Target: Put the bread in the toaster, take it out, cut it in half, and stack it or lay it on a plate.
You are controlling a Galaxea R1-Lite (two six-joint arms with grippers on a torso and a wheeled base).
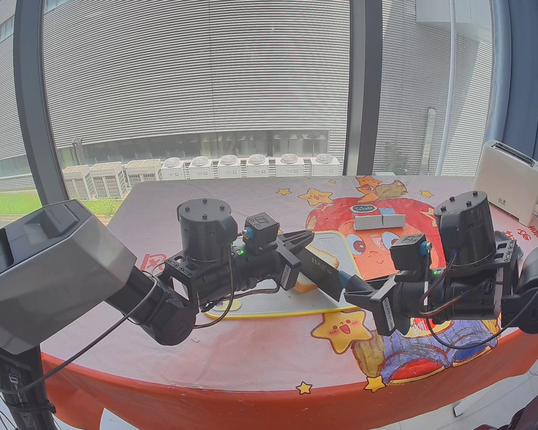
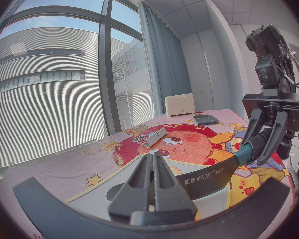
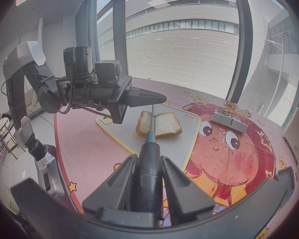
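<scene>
Right gripper [image 3: 149,158] clamps knife [image 3: 150,138]; left gripper [image 1: 308,238], pinched shut, at bread's [image 1: 329,259] ten o'clock. Bread likely soft: steady by crust.

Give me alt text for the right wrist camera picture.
The right gripper clamps a knife by its handle, blade lined up over the middle of the bread on a board. The left gripper, shut, hovers close by the bread.
</scene>
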